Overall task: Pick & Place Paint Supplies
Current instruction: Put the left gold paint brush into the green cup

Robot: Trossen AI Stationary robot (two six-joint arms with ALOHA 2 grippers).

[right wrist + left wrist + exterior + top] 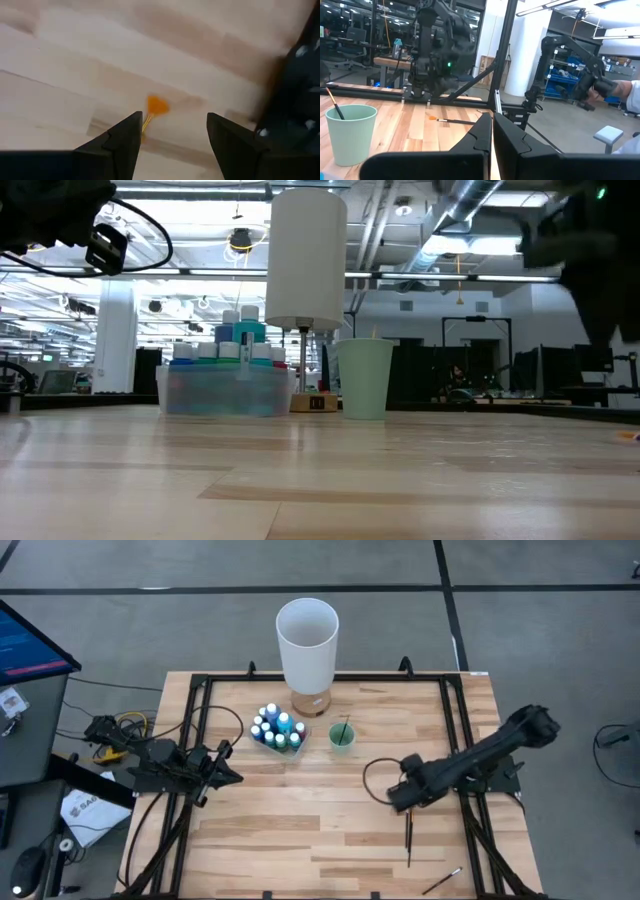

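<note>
Right tool partly open above the orange-tipped brush, holding nothing; left tool pressed together

My workbench, a pale wood-plank table, stands on a grey floor crossed by dark lines. At nine o'clock a blue-lit monitor glows beside loose papers. Beyond the table, ceiling pipes and bright lights hang over dark workstations; a white column rises there.
</note>
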